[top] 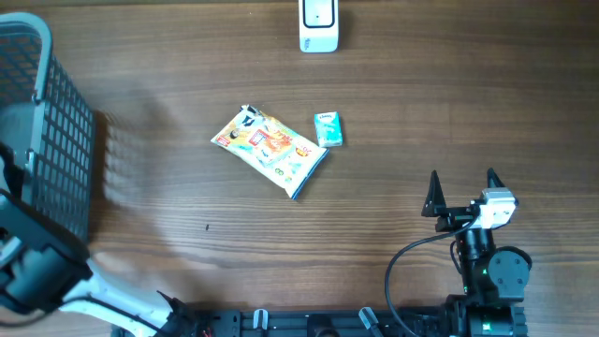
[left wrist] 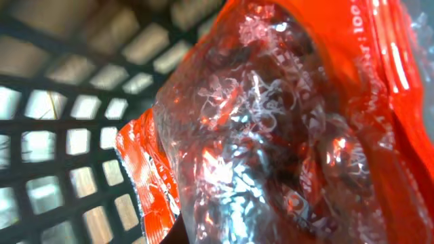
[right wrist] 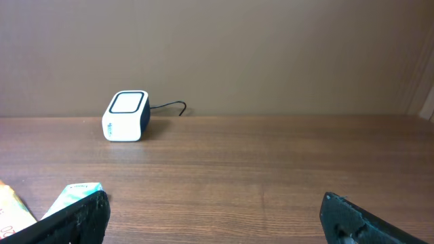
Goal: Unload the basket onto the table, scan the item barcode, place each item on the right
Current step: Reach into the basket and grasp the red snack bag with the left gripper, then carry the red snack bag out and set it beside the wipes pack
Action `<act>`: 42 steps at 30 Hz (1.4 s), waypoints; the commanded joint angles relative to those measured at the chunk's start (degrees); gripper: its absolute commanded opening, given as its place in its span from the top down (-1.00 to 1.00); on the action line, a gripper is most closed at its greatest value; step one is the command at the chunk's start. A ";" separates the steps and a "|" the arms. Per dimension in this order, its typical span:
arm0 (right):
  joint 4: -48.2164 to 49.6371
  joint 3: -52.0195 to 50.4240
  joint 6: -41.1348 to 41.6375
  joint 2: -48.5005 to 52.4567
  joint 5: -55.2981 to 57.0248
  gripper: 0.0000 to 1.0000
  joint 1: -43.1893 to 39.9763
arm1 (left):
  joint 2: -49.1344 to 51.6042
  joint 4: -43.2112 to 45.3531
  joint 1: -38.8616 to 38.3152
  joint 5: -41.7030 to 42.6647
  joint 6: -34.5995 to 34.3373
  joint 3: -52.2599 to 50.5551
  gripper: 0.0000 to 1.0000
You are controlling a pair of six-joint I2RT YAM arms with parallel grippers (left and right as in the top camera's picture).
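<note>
A grey plastic mesh basket (top: 56,140) stands at the far left of the brown wooden counter (top: 421,94), and the black-and-white left arm (top: 37,267) reaches into it from the lower left corner. The left pincer is together, its fingers hidden; an orange-and-clear crinkled plastic packet (left wrist: 285,135) fills its camera inside the basket, and any grip on it cannot be told. At mid-frame lies a yellow-orange printed snack bag (top: 271,150), with a small teal carton (top: 328,129) just beside its right edge. A white box-shaped barcode scanner (top: 318,23) sits at the top edge. At lower right the right pincer (top: 462,178) hovers, fingers wide apart, empty.
</note>
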 commanded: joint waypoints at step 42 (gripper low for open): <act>0.09 -0.07 0.46 -0.46 0.55 -0.99 -0.28 | 3.74 -10.67 -67.65 41.55 -18.40 2.62 -0.65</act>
